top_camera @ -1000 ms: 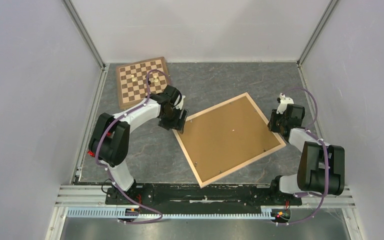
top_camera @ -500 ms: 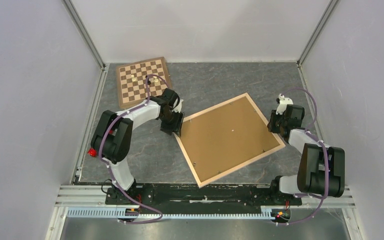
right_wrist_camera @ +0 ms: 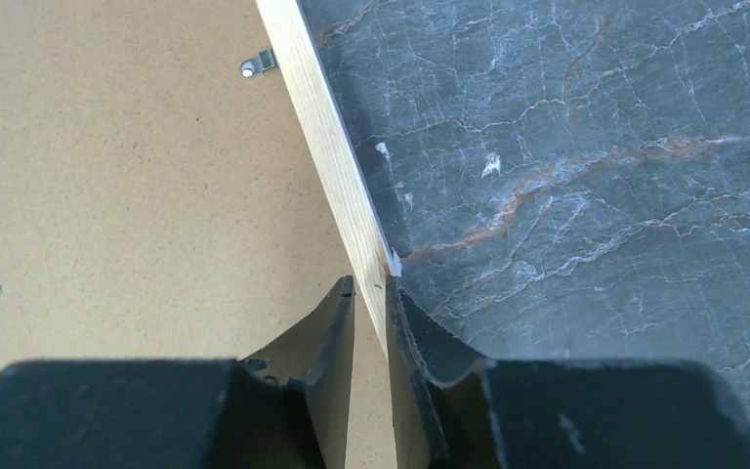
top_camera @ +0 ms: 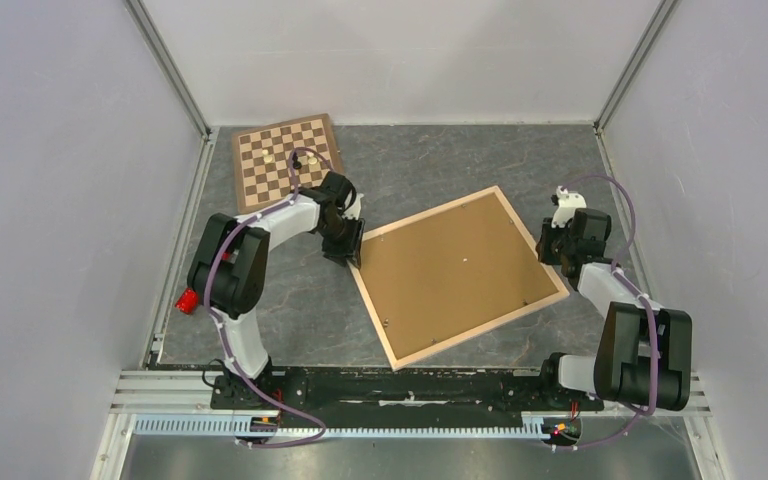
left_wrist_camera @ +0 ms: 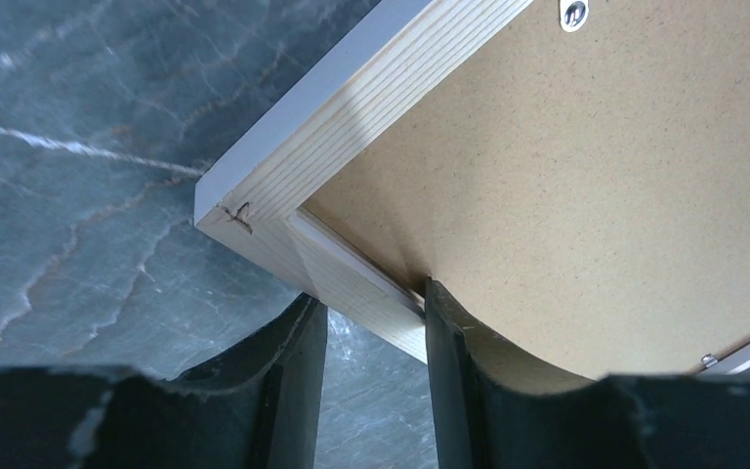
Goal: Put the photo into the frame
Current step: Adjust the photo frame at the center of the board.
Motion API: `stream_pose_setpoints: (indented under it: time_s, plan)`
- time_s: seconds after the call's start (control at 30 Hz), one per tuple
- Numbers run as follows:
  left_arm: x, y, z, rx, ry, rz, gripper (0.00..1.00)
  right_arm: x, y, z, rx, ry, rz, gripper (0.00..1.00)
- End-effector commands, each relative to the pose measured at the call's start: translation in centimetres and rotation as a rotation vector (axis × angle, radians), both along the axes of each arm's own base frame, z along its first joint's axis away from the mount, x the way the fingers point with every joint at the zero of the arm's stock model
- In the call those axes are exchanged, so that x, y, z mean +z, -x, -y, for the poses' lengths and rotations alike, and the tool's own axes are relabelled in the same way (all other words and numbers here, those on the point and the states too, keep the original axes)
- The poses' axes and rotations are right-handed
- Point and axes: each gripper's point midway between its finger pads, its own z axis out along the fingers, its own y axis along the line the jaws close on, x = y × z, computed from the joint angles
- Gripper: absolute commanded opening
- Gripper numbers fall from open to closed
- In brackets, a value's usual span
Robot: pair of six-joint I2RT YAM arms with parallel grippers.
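Frame (top_camera: 481,330): face-down on table (top_camera: 310,310), brown backing board (top_camera: 455,270) uppermost; photo not in view (possibly under the board). Right gripper (right_wrist_camera: 372,288) clamped on its right bar. Left gripper (left_wrist_camera: 373,318) straddles left corner, pinch unclear. Step: taking hold. Next needs both grips firm.

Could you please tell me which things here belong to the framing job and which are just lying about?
Job: frame, back up; backing board in it; left fingers astride one corner; right fingers pinching a bar. The photo is not in view.
Lying about: chessboard; pieces on it.
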Motion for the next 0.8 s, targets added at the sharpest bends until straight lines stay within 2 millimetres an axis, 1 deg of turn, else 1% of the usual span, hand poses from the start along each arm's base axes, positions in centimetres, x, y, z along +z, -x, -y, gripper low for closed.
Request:
stream_pose_setpoints:
  time_s: [0.0, 0.1, 0.2, 0.33, 0.43, 0.47, 0.57, 0.67, 0.77]
  plan:
    - [-0.1, -3.1, -0.3, -0.078, -0.042, 0.101, 0.34, 0.3, 0.5, -0.5, 0.051, 0.019, 0.005, 0.21]
    - [-0.2, -4.1, -0.4, -0.126, -0.066, 0.12, 0.3, 0.2, 1.0, -0.8, 0.087, 0.029, 0.004, 0.24]
    - [-0.2, -5.0, -0.6, -0.182, -0.091, 0.144, 0.27, 1.4, 0.7, -1.9, 0.165, 0.028, 0.051, 0.31]
    - [-0.1, -6.6, -0.9, -0.272, -0.133, 0.186, 0.26, 3.6, 0.2, -4.8, 0.308, 0.055, 0.133, 0.41]
    - [-0.1, -7.4, -0.8, -0.33, -0.146, 0.212, 0.26, 4.8, -0.2, -7.6, 0.43, 0.085, 0.175, 0.47]
    - [-0.1, -7.6, -0.8, -0.348, -0.152, 0.219, 0.26, 4.9, -0.2, -9.7, 0.503, 0.087, 0.18, 0.48]
    - [-0.2, -8.2, -0.7, -0.398, -0.162, 0.239, 0.26, 5.6, -0.3, -13.5, 0.644, 0.1, 0.216, 0.5]
    - [-0.1, -8.9, -0.2, -0.433, -0.163, 0.256, 0.26, 6.1, 0.0, -18.0, 0.806, 0.128, 0.26, 0.5]
    - [-0.2, -9.6, 0.3, -0.441, -0.148, 0.262, 0.26, 5.9, 0.8, -22.4, 0.958, 0.163, 0.297, 0.49]
